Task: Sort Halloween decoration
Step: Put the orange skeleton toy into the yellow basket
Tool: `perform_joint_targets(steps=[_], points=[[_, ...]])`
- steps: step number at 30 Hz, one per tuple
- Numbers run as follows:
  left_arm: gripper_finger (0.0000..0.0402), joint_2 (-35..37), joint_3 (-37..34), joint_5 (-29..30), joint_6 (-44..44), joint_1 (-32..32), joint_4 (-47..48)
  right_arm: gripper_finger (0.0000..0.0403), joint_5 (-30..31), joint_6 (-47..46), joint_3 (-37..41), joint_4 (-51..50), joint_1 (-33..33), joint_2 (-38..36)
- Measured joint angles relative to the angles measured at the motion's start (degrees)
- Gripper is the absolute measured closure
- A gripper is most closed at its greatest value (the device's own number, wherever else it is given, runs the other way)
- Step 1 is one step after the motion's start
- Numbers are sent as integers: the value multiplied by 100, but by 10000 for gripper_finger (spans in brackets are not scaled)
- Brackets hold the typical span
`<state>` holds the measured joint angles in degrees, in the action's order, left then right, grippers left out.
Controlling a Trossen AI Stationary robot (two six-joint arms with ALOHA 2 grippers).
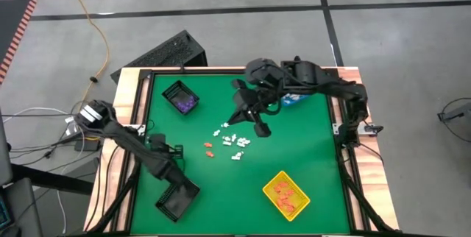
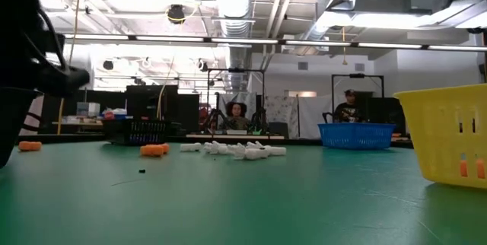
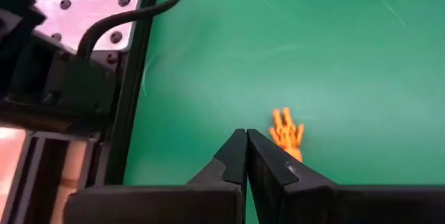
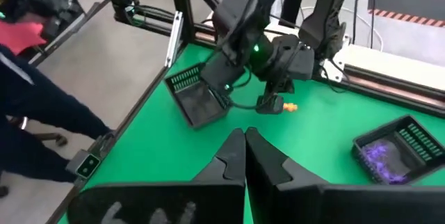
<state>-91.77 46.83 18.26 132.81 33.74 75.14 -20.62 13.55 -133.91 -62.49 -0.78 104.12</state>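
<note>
Sorting stands part done: orange pieces fill the yellow bin (image 1: 286,195) at lower right, purple ones the black bin (image 1: 181,96) at upper left, while white and orange Halloween decoration (image 1: 232,143) litters the desk (image 1: 309,149) centre; both the left claw (image 1: 157,142) and right claw (image 1: 261,129) are closed, empty

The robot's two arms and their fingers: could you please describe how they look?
Both arms are dark, near-black and jointed. The left arm ends in a bright silver-white block at its base, with black cables trailing off. The left gripper has two tapered matte-black fingers; a silver bolted plate carries a looped black cable. The right gripper looks alike.
</note>
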Motion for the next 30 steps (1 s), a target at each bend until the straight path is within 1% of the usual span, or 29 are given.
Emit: perform_joint_targets(steps=[3, 6, 10, 14, 16, 18, 21, 24, 27, 29, 30], points=[[401, -233, -18, -5, -59, -278, -16, 382, 9, -69, 2, -79, 3, -68], [402, -443, -20, -98, -233, -409, -128, 384, 34, -71, 3, -228, 44, -82], [401, -682, -20, -246, -136, -410, -307, 384, 63, -113, 5, -521, 96, -79], [401, -776, -29, -378, -68, -380, -434, 384, 164, -110, 5, -733, 163, -79], [401, -769, -122, -388, -21, -363, -539, 383, 167, -110, 5, -793, 189, -79], [401, -763, -342, -330, 16, -360, -844, 383, 168, -110, 5, -814, 202, -79], [401, -585, -657, -66, -23, -333, -1767, 383, 166, -110, 5, -918, 236, -79], [401, -366, -674, 407, -6, -217, -2068, 383, 166, -108, 5, -991, 275, -79], [402, -54, -217, 1445, -56, -117, -2256, 383, 166, -66, 5, -992, 303, -79], [401, 310, -87, 2111, -386, -67, -2499, 383, 166, 15, 5, -991, 299, -79], [402, 442, -98, 2317, -680, -33, -2693, 383, 166, 35, 5, -991, 299, -79]])
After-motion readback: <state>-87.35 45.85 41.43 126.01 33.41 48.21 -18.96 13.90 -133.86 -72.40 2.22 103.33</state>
